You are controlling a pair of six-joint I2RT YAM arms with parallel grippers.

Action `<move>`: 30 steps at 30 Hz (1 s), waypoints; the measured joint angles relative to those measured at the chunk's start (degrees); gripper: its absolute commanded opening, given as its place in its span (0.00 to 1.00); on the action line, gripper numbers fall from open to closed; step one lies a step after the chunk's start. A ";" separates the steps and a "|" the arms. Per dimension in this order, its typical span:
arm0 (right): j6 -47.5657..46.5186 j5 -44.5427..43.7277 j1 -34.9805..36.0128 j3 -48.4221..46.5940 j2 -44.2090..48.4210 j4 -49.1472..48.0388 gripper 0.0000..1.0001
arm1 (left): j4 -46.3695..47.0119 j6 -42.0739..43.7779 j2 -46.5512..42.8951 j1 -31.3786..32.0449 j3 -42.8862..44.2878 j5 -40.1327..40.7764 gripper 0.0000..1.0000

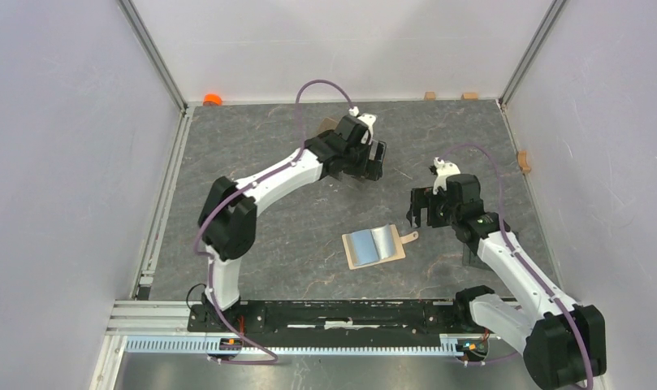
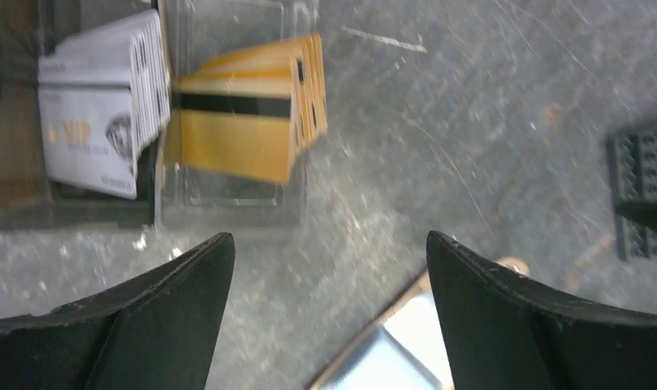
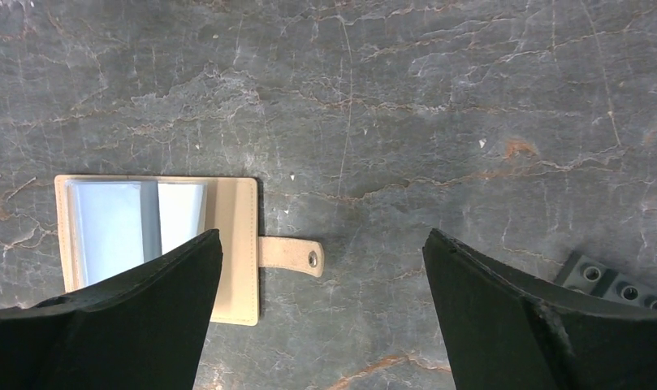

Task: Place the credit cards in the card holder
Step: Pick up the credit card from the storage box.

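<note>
The tan card holder (image 1: 375,245) lies open on the table with its light blue pockets up and its snap tab (image 3: 292,253) pointing right. It also shows in the right wrist view (image 3: 231,236) and at the bottom of the left wrist view (image 2: 406,349). Silver-grey credit cards (image 2: 97,106) and orange-gold credit cards (image 2: 252,114) stand in a clear divided box (image 2: 227,203). My left gripper (image 2: 329,260) is open and empty, hovering short of the box. My right gripper (image 3: 321,252) is open and empty above the tab, just right of the holder.
In the top view the box (image 1: 328,126) is mostly hidden under the left arm at the back. Grey walls enclose the table on three sides. A dark part with round holes (image 3: 609,280) shows at the right wrist view's lower right. The left wrist view is blurred.
</note>
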State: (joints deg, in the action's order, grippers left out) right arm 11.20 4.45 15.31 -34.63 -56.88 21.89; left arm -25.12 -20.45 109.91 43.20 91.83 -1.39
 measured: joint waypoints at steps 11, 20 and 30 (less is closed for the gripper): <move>-0.20 5.55 -4.70 2.51 2.21 -1.25 0.98 | -3.87 6.58 16.22 0.07 16.02 5.55 0.96; -0.17 9.25 -6.34 3.15 2.21 -1.77 0.98 | -3.96 7.34 22.08 0.07 19.21 4.24 0.96; -0.17 10.88 -7.10 3.65 2.43 -2.08 0.98 | -3.43 7.43 22.38 1.07 19.23 3.89 0.96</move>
State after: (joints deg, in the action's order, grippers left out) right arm 11.03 15.33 8.21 -30.98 -54.46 19.81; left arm -28.56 -13.02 132.29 44.27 111.07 2.50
